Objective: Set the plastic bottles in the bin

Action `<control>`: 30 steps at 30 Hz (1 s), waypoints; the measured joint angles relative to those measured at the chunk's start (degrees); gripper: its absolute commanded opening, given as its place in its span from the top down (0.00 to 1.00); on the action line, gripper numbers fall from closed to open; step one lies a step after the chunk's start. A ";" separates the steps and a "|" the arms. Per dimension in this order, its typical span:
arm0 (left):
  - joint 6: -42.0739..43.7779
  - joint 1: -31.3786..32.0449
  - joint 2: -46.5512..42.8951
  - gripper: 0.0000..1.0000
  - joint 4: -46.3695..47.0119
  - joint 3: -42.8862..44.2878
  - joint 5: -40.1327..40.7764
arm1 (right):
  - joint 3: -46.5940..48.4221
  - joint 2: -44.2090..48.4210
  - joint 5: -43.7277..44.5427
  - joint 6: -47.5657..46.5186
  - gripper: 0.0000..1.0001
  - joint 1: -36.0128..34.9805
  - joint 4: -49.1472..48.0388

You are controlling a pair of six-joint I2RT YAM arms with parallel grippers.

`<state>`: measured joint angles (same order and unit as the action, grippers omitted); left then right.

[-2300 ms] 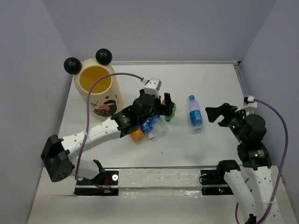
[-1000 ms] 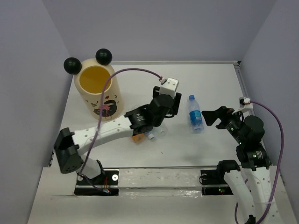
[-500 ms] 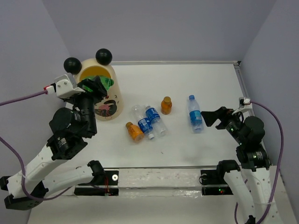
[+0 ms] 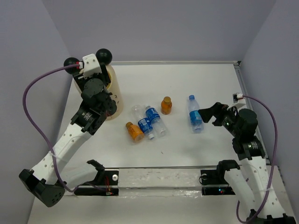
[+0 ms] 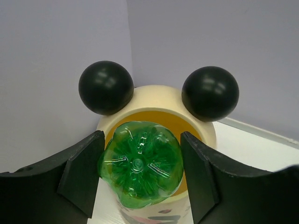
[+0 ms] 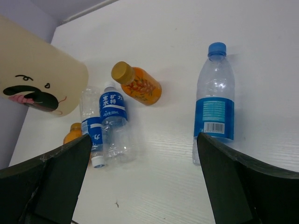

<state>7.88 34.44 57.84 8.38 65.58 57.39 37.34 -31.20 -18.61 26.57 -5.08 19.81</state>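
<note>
One of six almost delivered, five remain.
Top view: three clear plastic bottles (image 4: 152, 120) and two short orange plastic bottles (image 4: 166, 105) lie on the white table (image 4: 210, 84). Left wrist: the left gripper (image 5: 140, 140) grasps the green plastic bottle (image 5: 140, 163) just above the mouth of the cream-yellow bin with black ball ears (image 5: 156, 93). Right wrist: the right gripper (image 6: 143, 137) is spread wide and empty.

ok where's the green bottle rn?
Left wrist view: green bottle held in the left gripper at the mouth of the bin, at the far-left corner of the table.

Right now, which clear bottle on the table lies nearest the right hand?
The blue-capped clear bottle, lying alone just in front of the right hand. The other two clear bottles lie together farther to the left.
</note>
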 measured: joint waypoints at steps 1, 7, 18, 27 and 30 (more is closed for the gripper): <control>-0.07 -1.01 0.85 0.41 0.00 0.00 -0.57 | -0.52 -1.18 0.55 0.00 0.00 0.00 -0.61; -1.81 -5.16 4.28 0.01 -0.44 0.00 -3.72 | -3.41 -11.58 4.98 0.00 0.00 0.00 -3.19; -8.63 -5.66 4.26 0.01 -8.98 3.28 -13.27 | -5.92 -26.67 11.15 0.00 0.00 -2.12 -6.84; -16.24 -1.49 -1.38 0.01 -17.53 7.32 -29.73 | -3.82 -38.80 14.51 0.04 0.04 -6.56 -8.83; -17.79 -0.22 -1.81 0.01 -19.50 7.32 -34.25 | -2.03 -44.59 15.65 0.13 0.20 -8.22 -10.12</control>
<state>-9.91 34.22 56.03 -11.11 72.90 23.14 35.31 -75.79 -2.96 26.70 -13.30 9.69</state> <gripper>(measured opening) 0.989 0.944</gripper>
